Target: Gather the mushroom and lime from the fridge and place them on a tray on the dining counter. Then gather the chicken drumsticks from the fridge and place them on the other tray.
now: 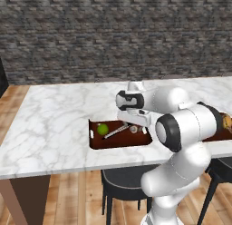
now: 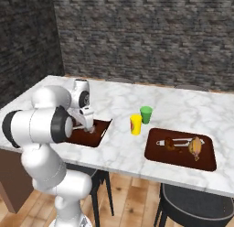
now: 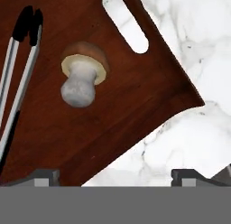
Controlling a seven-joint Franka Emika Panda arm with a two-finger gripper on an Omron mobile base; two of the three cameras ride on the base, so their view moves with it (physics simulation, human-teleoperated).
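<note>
A brown tray (image 1: pixel 97 141) lies near the counter's front edge, holding a green lime (image 1: pixel 103 129) and a mushroom (image 1: pixel 133 128). In the hand view the mushroom (image 3: pixel 82 78) rests on its side on the tray (image 3: pixel 135 96), cap away from me. My gripper (image 3: pixel 115 178) hangs just above the tray's corner, open, with nothing between its fingertips (image 3: pixel 43 175). It is also visible over the tray's right end (image 1: pixel 136 123) and behind my arm (image 2: pixel 89 125). The other tray (image 2: pixel 157 154) carries a chicken drumstick (image 2: pixel 196 147).
Metal tongs (image 1: pixel 117 131) lie in the first tray between lime and mushroom, and another pair of tongs (image 2: pixel 178 141) is in the other tray. A yellow cup (image 2: pixel 135 124) and a green cup (image 2: pixel 146 114) stand between the trays. Dark stools (image 1: pixel 122 178) sit under the counter edge.
</note>
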